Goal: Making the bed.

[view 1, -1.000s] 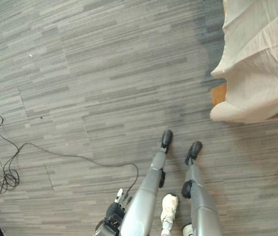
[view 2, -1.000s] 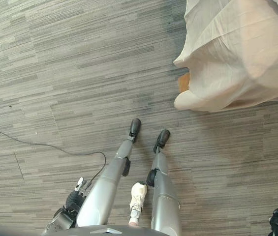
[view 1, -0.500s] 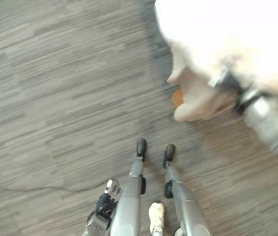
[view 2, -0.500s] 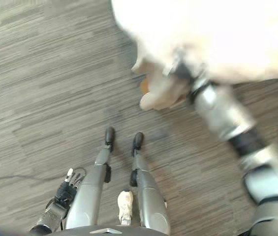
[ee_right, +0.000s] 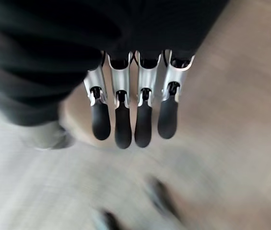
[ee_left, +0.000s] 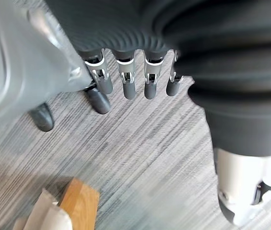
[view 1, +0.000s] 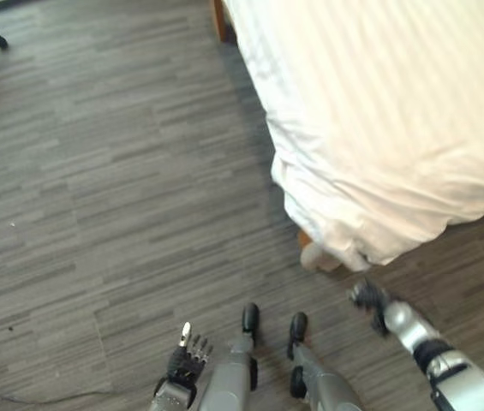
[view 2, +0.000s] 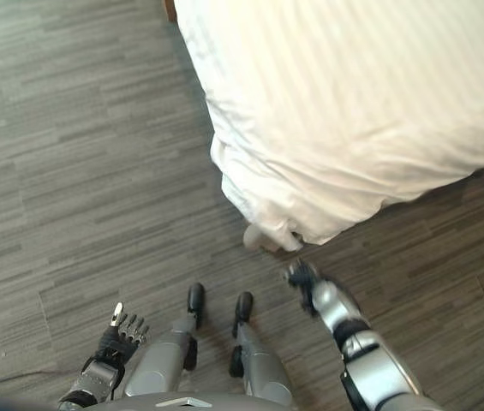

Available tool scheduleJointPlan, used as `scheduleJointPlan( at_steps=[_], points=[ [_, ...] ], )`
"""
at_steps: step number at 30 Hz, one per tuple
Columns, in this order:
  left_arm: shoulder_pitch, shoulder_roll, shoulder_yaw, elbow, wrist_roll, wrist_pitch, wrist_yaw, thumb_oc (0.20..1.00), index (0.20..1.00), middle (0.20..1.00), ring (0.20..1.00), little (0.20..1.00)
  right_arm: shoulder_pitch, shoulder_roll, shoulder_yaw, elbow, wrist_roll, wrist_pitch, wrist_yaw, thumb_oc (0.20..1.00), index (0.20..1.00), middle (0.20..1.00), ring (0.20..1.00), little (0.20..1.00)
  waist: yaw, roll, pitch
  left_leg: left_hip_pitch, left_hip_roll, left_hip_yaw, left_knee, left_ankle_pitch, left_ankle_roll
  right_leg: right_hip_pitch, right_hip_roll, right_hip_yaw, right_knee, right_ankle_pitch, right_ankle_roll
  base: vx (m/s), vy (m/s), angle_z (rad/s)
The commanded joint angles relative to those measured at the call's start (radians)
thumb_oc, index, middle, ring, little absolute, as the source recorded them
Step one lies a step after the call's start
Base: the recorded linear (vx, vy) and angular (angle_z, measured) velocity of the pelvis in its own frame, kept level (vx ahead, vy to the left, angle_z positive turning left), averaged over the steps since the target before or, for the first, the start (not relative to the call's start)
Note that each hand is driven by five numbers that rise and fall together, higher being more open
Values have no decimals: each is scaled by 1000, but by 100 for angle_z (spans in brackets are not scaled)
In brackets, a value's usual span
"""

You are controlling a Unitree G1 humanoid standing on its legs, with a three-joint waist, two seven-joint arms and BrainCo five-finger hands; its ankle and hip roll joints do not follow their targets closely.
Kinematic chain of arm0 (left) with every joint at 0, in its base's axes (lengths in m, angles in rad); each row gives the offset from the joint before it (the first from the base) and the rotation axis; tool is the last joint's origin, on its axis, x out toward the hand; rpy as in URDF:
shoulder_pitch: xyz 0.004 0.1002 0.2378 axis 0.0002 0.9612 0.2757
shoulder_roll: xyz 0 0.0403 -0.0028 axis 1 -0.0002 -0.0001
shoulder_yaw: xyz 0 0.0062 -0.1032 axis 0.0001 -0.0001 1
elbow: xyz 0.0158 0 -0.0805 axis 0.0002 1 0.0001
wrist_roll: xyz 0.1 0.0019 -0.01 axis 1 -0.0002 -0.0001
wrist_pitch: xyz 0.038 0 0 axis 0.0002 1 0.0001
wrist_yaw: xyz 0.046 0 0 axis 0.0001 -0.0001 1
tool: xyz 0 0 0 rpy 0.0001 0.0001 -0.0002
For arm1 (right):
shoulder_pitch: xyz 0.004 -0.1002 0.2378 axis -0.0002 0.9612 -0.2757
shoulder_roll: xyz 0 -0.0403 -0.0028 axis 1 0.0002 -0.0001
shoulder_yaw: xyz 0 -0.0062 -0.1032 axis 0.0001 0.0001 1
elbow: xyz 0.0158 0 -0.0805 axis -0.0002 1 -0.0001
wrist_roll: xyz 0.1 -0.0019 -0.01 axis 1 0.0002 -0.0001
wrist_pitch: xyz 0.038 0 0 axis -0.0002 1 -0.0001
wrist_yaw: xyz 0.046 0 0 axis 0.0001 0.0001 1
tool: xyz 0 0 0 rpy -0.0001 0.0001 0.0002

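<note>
Right now I see one bed (view 1: 396, 111) across the upper right, one white sheet (view 2: 327, 145) hanging over its corner toward the grey floor (view 1: 96, 197). One wooden bed leg (ee_left: 80, 201) peeks out beneath it. My right hand (view 2: 303, 276) hovers just below the sheet's bunched corner, fingers (ee_right: 123, 122) curled, holding nothing. My left hand (view 1: 186, 360) hangs low, fingers relaxed.

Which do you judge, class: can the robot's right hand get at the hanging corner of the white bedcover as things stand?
Probably yes. The right hand hangs just below the bedcover's drooping corner, fingers curled, with only bare floor between them. The left hand hangs low by the legs.
</note>
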Motion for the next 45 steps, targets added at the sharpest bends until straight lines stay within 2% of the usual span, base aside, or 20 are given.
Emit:
scheduleJointPlan(
  at_steps=[1,5,7,8,10,11,12,13,14,15,16,18,22,25,26,29,30,32,38,45],
  points=[
    [29,25,31,43,70,28,-60,1000,1000,1000,1000,1000,156,-106,-62,164,105,67,114,1000,1000,1000,1000,1000,-30,3,-63,48,37,-26,3,-6,-44,38,-78,-44,10,62,93,58,3,7],
    [72,42,53,48,104,43,-75,1000,1000,1000,1000,1000,232,-199,-148,270,25,96,156,1000,1000,1000,1000,1000,-33,9,-110,88,34,-29,3,-20,-36,77,-83,-49,10,51,93,61,2,0],
    [116,43,73,48,113,55,-79,1000,1000,1000,1000,1000,286,-304,-284,302,64,102,146,1000,1000,1000,1000,1000,-44,14,-135,123,35,-27,3,-37,-31,110,-85,-49,10,39,93,80,20,1],
    [115,43,73,48,113,55,-79,1000,1000,1000,1000,1000,287,-304,-285,302,64,103,146,1000,1000,1000,1000,1000,-44,14,-137,120,34,-28,3,-34,-31,107,-86,-50,10,41,93,60,15,0],
    [136,44,93,71,105,71,-68,1000,1000,1000,1000,1000,245,-409,-387,296,130,84,50,1000,1000,1000,1000,1000,-52,16,-140,134,36,-19,3,-41,-30,119,-86,-45,10,39,94,19,18,-10],
    [157,40,125,88,102,66,-43,1000,1000,1000,1000,1000,208,-430,-409,129,177,44,-18,1000,1000,1000,1000,1000,-62,18,-137,135,38,-9,3,-41,-30,114,-84,-31,10,41,95,-5,24,-31],
    [163,32,133,85,96,50,-28,1000,1000,1000,1000,1000,212,-432,-466,-31,289,18,-55,784,784,784,784,784,-75,20,-132,142,41,0,3,-46,-30,114,-82,-22,10,40,96,-18,15,-45],
    [162,32,132,85,96,50,-27,1000,1000,1000,1000,1000,217,-431,-470,-36,288,20,-57,784,784,784,784,784,-73,19,-133,139,40,1,3,-43,-29,111,-82,-21,10,43,96,-17,26,-51],
    [170,-3,149,75,74,34,-12,1000,1000,1000,1000,1000,252,-367,-597,-432,466,-70,-173,200,200,200,200,200,-98,29,-123,142,43,17,3,-50,-28,104,-79,-4,10,46,99,-17,19,-34],
    [169,-13,150,78,69,33,-9,1000,1000,1000,1000,1000,245,-325,-630,-571,531,-117,-206,200,200,200,200,200,-99,32,-122,140,44,23,3,-51,-27,99,-79,1,10,46,100,-22,18,-15],
    [168,-11,149,78,69,33,-8,1000,1000,1000,1000,1000,249,-321,-633,-579,529,-114,-209,200,200,200,200,200,-98,30,-123,137,44,23,3,-46,-27,95,-79,1,10,50,99,-25,6,-10],
    [151,-32,130,94,88,35,-1,1000,1000,1000,1000,1000,183,-185,-649,-818,746,-241,-193,200,200,200,200,200,-97,40,-117,128,46,31,3,-44,-27,80,-79,8,10,53,97,-39,8,-32],
    [132,-39,103,100,123,43,-6,1000,1000,1000,1000,1000,95,-91,-537,-1061,865,-271,-106,200,200,200,200,200,-80,45,-111,119,47,34,3,-39,-32,71,-82,7,10,55,93,-22,3,0],
    [131,-39,88,99,143,40,-15,1000,1000,1000,1000,1000,44,-81,-441,-1094,880,-242,-55,200,200,200,200,200,-70,49,-107,112,46,30,3,-33,-35,67,-83,0,10,55,91,-22,2,-2],
    [129,-35,70,106,171,27,-16,1000,1000,1000,1000,1000,-11,-71,-376,-1072,910,-223,-22,200,200,200,200,200,-55,54,-102,105,46,27,3,-28,-37,65,-85,-7,10,55,89,-18,5,8],
    [128,-29,63,115,200,16,-9,1000,1000,1000,1000,1000,-47,-67,-346,-1038,926,-221,-9,200,200,200,200,200,-47,57,-99,99,45,22,3,-26,-38,63,-87,-12,10,55,89,-33,0,11],
    [120,-16,17,130,273,-11,28,1000,1000,1000,1000,1000,-163,-53,-248,-948,935,-214,-6,200,200,200,200,200,-17,65,-85,85,44,16,3,-18,-42,56,-90,-20,10,58,89,-51,-5,7],
    [117,-12,-8,133,321,-28,47,1000,1000,1000,1000,1000,-210,-48,-213,-904,943,-211,0,200,200,200,200,200,-7,69,-77,75,43,13,3,-14,-43,49,-91,-23,10,61,87,-65,0,13],
    [98,-19,-119,94,339,-41,68,1000,1000,1000,1000,1000,-468,-54,-191,-635,1074,-207,-9,200,200,200,200,200,49,108,-27,1,34,-12,3,14,-51,-12,-100,-45,10,81,89,-82,9,17],
    [88,-19,-158,84,302,-39,76,1000,1000,1000,1000,1000,-577,-78,-223,-393,1121,-185,-32,200,200,200,200,200,78,135,6,-62,32,-18,3,30,-59,-71,-102,-47,10,93,92,-26,6,8]
  ],
)
